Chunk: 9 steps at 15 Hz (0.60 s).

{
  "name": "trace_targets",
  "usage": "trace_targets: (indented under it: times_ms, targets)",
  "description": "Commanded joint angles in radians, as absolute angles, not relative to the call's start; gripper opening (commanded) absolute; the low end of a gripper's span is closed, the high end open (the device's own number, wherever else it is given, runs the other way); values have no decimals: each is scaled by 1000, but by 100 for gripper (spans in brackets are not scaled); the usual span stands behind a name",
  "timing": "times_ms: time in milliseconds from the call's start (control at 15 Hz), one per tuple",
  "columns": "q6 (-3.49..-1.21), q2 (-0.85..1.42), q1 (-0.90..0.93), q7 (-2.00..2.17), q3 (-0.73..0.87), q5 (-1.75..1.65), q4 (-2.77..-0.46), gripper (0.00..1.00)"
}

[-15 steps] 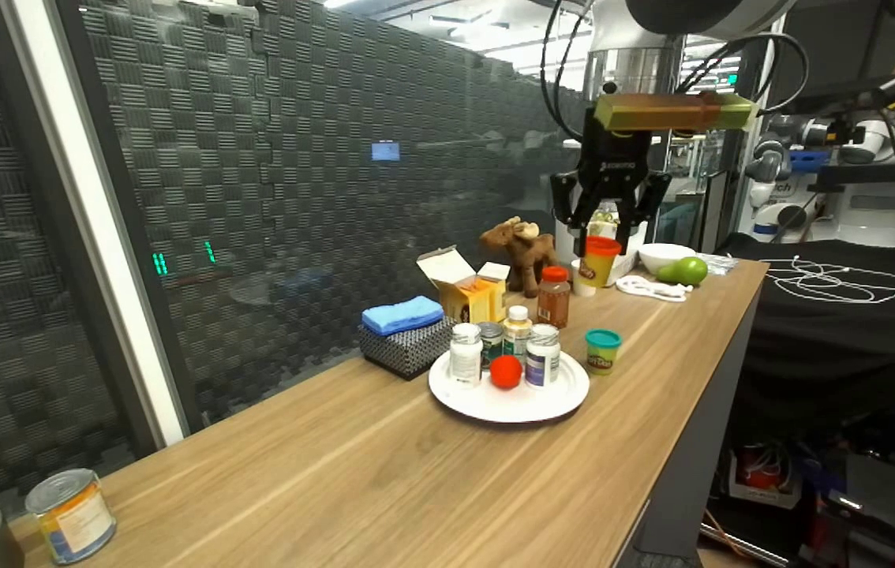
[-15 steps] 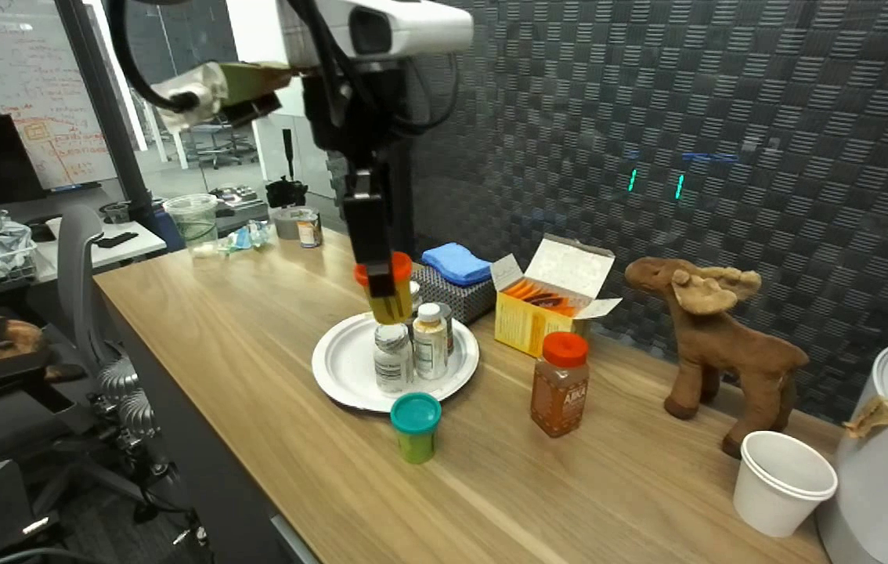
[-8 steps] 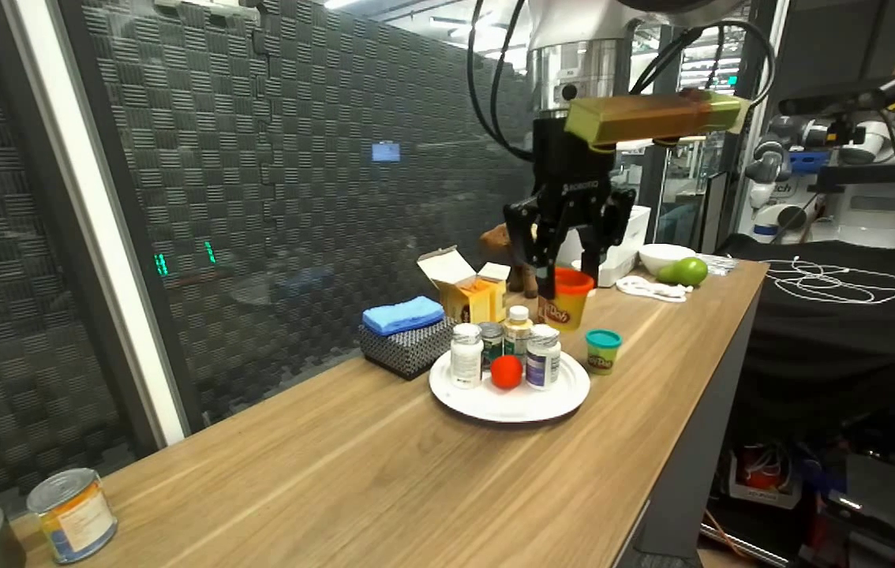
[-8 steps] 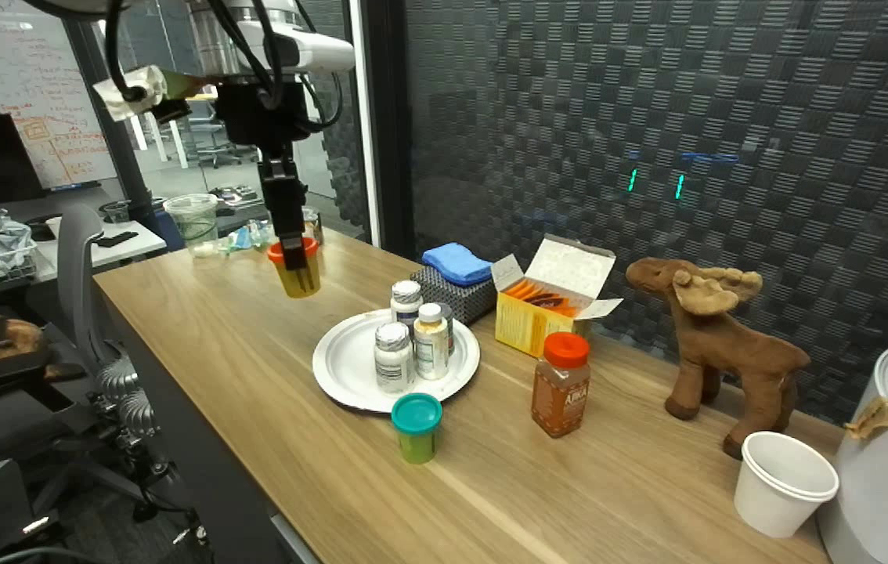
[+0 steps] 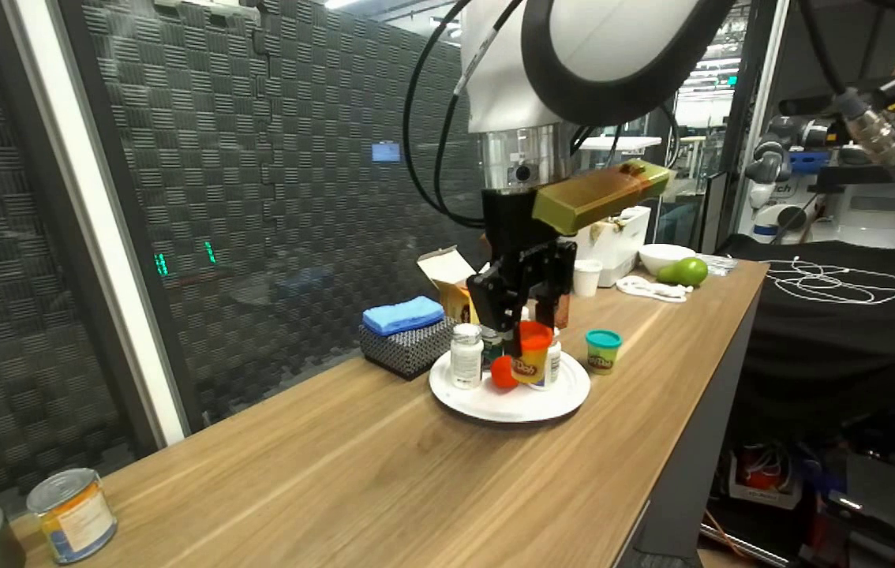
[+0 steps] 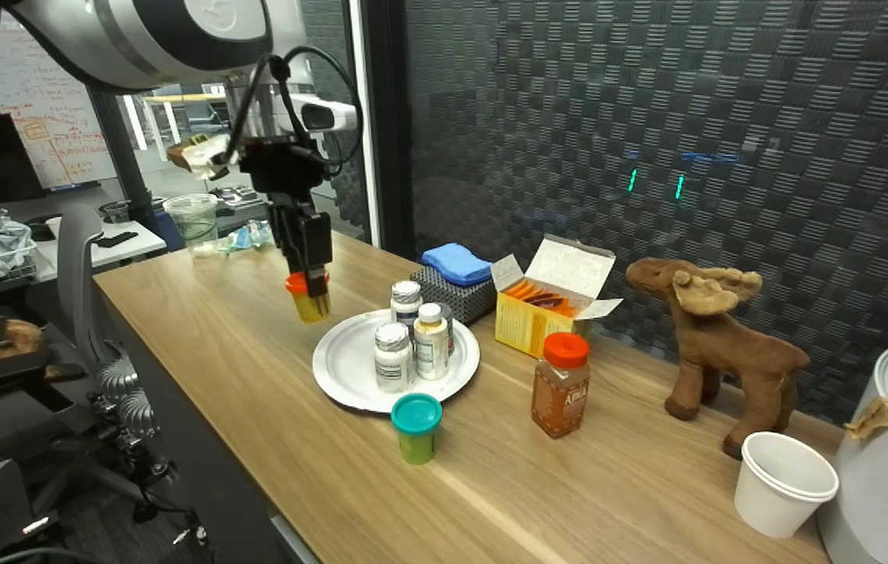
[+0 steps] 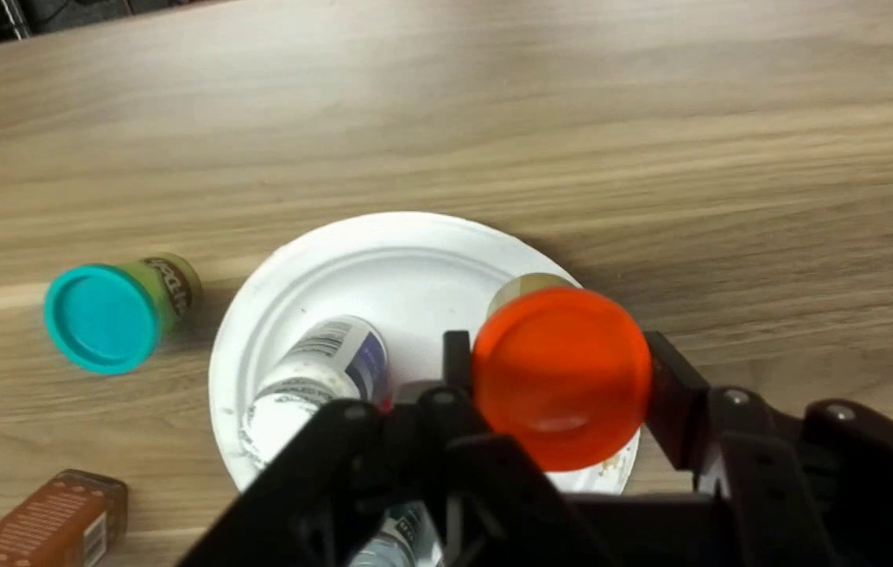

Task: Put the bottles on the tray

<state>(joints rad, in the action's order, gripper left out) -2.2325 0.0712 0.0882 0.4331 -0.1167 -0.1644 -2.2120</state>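
Observation:
My gripper (image 7: 557,374) is shut on a yellow tub (image 6: 314,311) with a red lid; it also shows in an exterior view (image 5: 529,363). It holds the tub slightly tilted in the air by the rim of the round white plate (image 6: 334,374); its exact height is unclear. On the plate stand a white purple-labelled bottle (image 7: 328,358), a white bottle (image 5: 466,359), a white-capped bottle (image 6: 431,348) and a dark-labelled one (image 5: 492,347). A red ball (image 5: 503,372) sits among them. The red-capped jar (image 6: 561,388) stands on the table beside the plate.
A teal-lidded green tub (image 6: 416,429) stands close to the plate. A yellow box (image 6: 538,313), a mesh box with blue cloth (image 5: 404,335) and a toy moose (image 6: 714,345) line the wall side. White cups (image 6: 785,482) and a tin can (image 5: 73,515) are farther off.
My gripper has carried the red-lidded tub over the table toward the plate and lowered and tilted it. It stays shut on the tub. The bottles and plate have not moved.

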Motion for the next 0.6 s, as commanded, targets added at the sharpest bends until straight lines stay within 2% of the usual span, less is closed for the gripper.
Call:
trace_targets:
  times_ms: [0, 533]
  targets:
    - [-2258, 164, 109, 388, -105, -196, -2119, 29]
    - [-2256, 279, 122, 328, -79, -189, -2018, 29]
